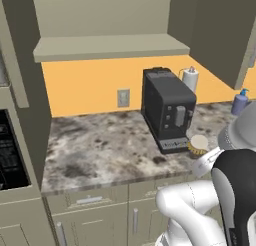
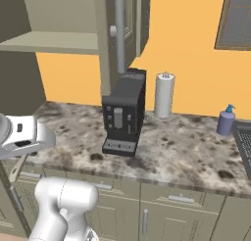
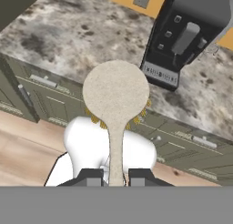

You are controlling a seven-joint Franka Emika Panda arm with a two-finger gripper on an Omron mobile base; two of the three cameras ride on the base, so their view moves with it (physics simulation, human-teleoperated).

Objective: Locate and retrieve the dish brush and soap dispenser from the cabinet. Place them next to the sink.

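Note:
My gripper (image 3: 115, 176) is shut on the tan stem of the dish brush (image 3: 116, 91), whose round tan head with yellow bristles points away from the hand, over the counter's front edge. The same brush head (image 1: 198, 144) shows beside the coffee machine's base. The lavender soap dispenser (image 2: 226, 121) with its blue pump stands on the counter at the far right, by the wall; it also sits at the right edge as the soap dispenser (image 1: 240, 102). The cabinet (image 1: 110, 47) above is open, and its shelf is bare where I can see it.
A black coffee machine (image 2: 124, 112) stands mid-counter, with a white paper-towel roll (image 2: 164, 95) behind it to the right. The open cabinet door (image 2: 120, 29) hangs over the machine. A ridged dark surface (image 2: 243, 142) lies at the right edge. Drawers (image 2: 181, 201) run below the counter.

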